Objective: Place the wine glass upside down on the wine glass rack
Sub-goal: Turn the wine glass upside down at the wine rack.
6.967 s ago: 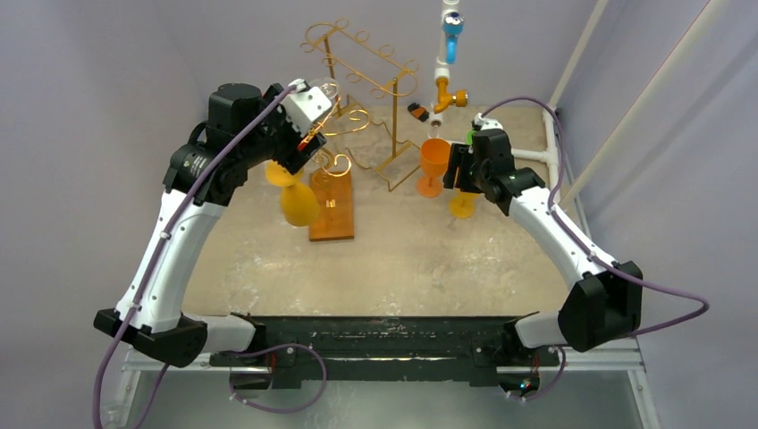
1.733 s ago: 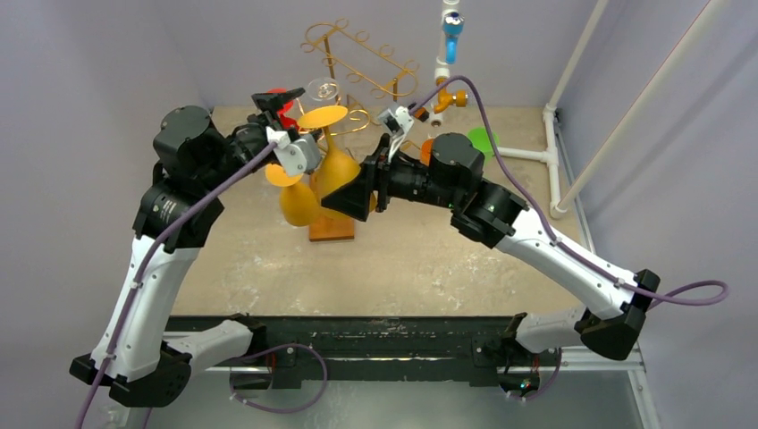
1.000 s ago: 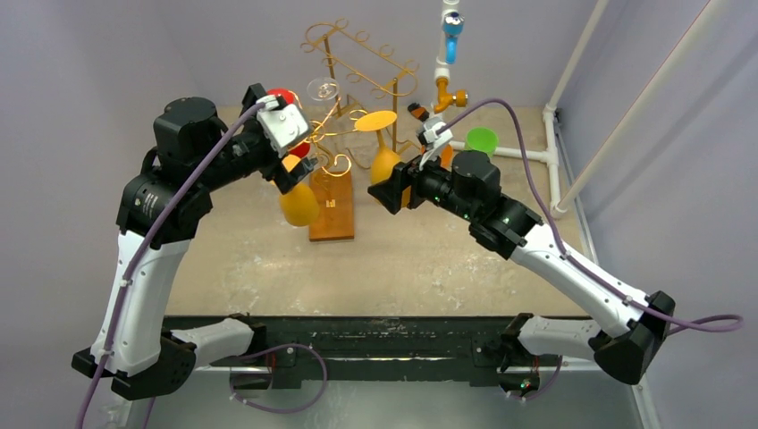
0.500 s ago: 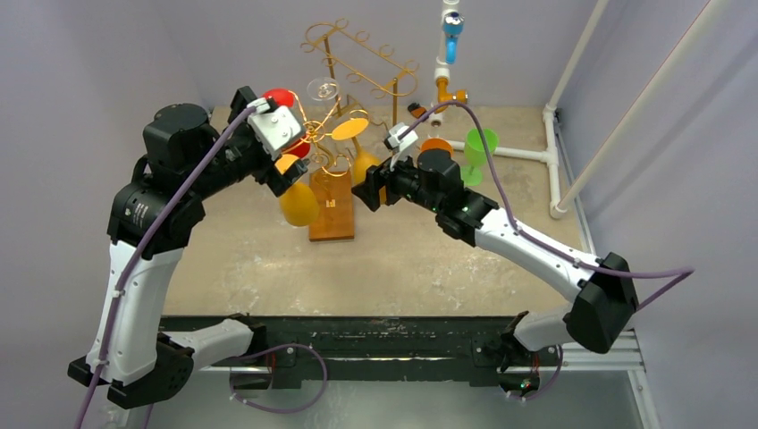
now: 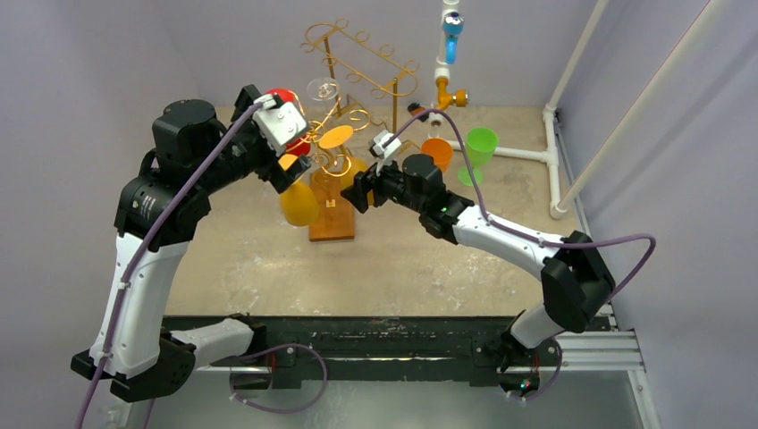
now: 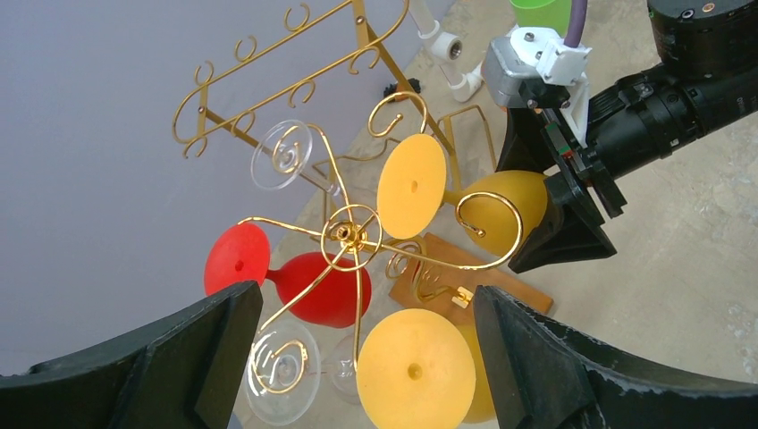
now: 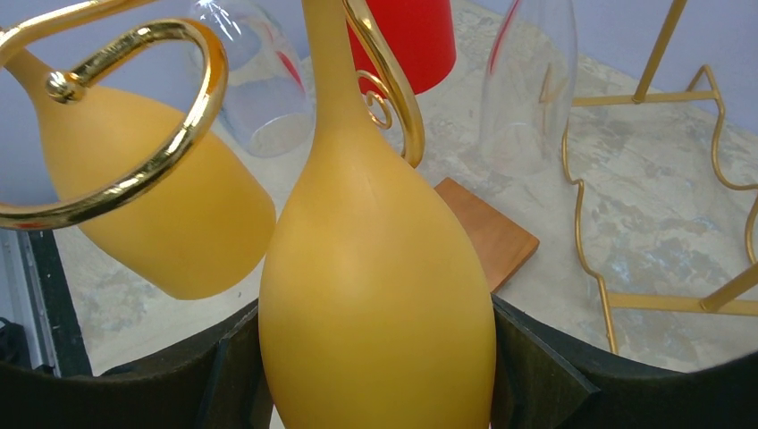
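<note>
My right gripper (image 7: 375,380) is shut on the bowl of a yellow wine glass (image 7: 375,295), held upside down with a finger on each side. Its stem rises against a curled gold arm of the wine glass rack (image 7: 393,85). From above, the glass's round base (image 5: 337,137) sits at the rack's right side, with my right gripper (image 5: 359,185) just below it. The rack (image 6: 353,234) stands on a wooden base (image 5: 332,214). My left gripper (image 6: 362,304) hovers open over the rack's left side (image 5: 290,138), holding nothing.
A second yellow glass (image 6: 416,371), a red one (image 6: 313,290) and two clear ones (image 6: 282,154) hang on the rack. A taller gold rack (image 5: 362,63) stands behind. An orange cup (image 5: 437,152), a green glass (image 5: 478,143) and white piping (image 5: 451,40) are at the back right.
My right arm has carried the yellow glass left, in against the rack's hooks. My left gripper has stayed open above the rack, shifting only slightly.
</note>
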You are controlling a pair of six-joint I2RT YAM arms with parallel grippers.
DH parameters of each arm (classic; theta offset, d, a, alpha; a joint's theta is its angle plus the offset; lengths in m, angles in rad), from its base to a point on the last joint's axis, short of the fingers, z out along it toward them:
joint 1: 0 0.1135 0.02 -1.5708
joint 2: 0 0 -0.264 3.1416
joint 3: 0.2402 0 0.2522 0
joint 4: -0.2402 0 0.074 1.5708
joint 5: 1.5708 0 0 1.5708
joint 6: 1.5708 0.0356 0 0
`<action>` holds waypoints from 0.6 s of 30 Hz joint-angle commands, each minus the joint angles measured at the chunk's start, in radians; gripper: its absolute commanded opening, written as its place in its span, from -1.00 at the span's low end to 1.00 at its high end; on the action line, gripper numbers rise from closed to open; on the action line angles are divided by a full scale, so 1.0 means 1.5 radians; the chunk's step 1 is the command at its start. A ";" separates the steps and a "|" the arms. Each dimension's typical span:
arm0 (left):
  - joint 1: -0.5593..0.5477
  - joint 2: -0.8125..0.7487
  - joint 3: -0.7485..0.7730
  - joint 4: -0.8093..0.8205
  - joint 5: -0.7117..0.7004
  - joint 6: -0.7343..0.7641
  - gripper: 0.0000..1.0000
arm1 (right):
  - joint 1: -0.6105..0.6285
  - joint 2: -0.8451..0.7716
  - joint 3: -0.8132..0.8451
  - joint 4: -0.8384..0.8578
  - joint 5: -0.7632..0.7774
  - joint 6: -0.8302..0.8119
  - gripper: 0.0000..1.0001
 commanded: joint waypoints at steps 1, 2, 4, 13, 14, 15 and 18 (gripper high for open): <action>-0.001 0.002 0.012 -0.002 -0.041 -0.011 0.92 | 0.005 0.007 0.010 0.061 -0.027 -0.008 -0.25; -0.001 0.003 0.012 -0.001 -0.041 -0.012 0.92 | 0.006 0.007 0.007 0.066 -0.027 -0.008 -0.25; -0.001 0.005 0.008 0.002 -0.046 -0.013 0.91 | 0.009 0.008 0.001 0.076 -0.031 -0.008 -0.25; -0.001 0.013 0.006 0.014 -0.071 -0.018 0.86 | 0.034 0.022 -0.001 0.093 -0.016 -0.025 -0.25; -0.001 0.013 0.006 0.015 -0.074 -0.016 0.86 | 0.036 0.022 -0.002 0.096 -0.016 -0.025 -0.25; -0.001 0.013 0.006 0.015 -0.075 -0.014 0.86 | 0.037 0.021 -0.004 0.099 -0.016 -0.025 -0.25; -0.001 0.013 0.005 0.014 -0.078 -0.014 0.86 | 0.040 0.018 -0.015 0.116 -0.017 -0.016 -0.26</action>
